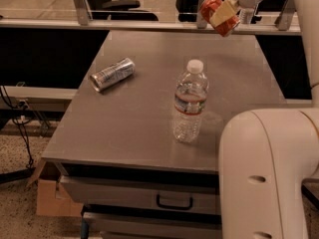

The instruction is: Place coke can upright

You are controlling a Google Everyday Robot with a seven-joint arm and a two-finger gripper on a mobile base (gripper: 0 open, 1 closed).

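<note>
The coke can point(213, 10), red-orange with white lettering, is held tilted in the air above the far right part of the grey table point(149, 128). My gripper point(223, 13) is shut on the can, a cream finger point(225, 11) lying across its side. The white arm comes in from the top right, and its big lower link fills the bottom right corner.
A clear plastic water bottle point(190, 102) stands upright near the table's middle right. A silver-and-blue can point(111, 74) lies on its side at the left. A drawer with a handle point(173, 201) is under the tabletop. A cardboard box point(50, 195) sits on the floor at left.
</note>
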